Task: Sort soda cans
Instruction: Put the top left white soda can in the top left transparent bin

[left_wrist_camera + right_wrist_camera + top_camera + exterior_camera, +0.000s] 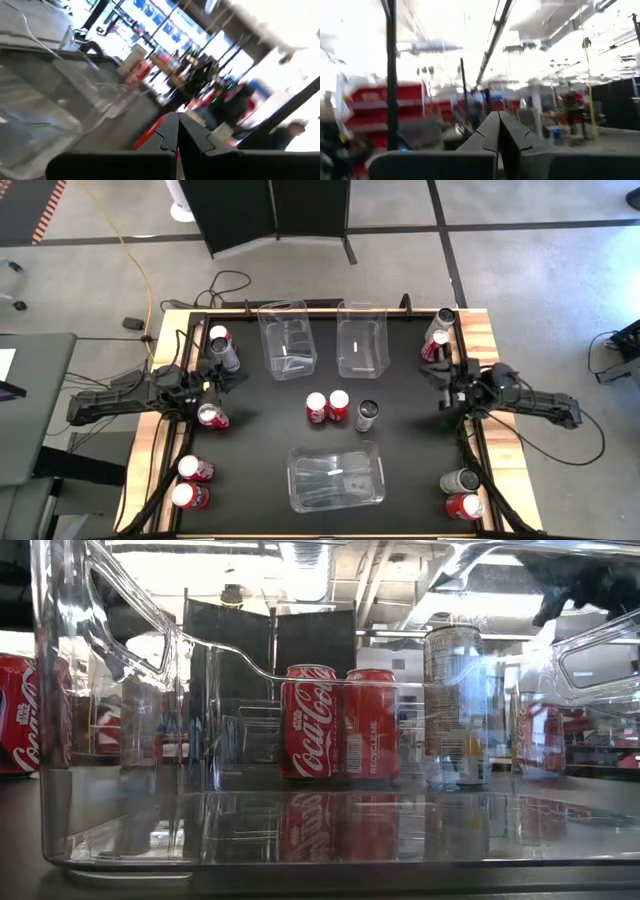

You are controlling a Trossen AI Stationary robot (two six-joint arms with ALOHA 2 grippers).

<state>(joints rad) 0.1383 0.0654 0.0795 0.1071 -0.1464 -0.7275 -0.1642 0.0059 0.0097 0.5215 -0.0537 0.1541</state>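
Cans point(339, 406) behind bin point(300, 840), low view

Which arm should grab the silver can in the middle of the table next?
Probably right. The silver can stands right of the two red cans, which sit between it and the left pincer. The right pincer has bare table toward it. Both pincers are shut and empty.

High view straight down; low view table-level, both sharing centre cans point(328, 407).

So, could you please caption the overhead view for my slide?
Both grippers, left and right, shut at the table's sides, soda cans unsorted around three clear bins.
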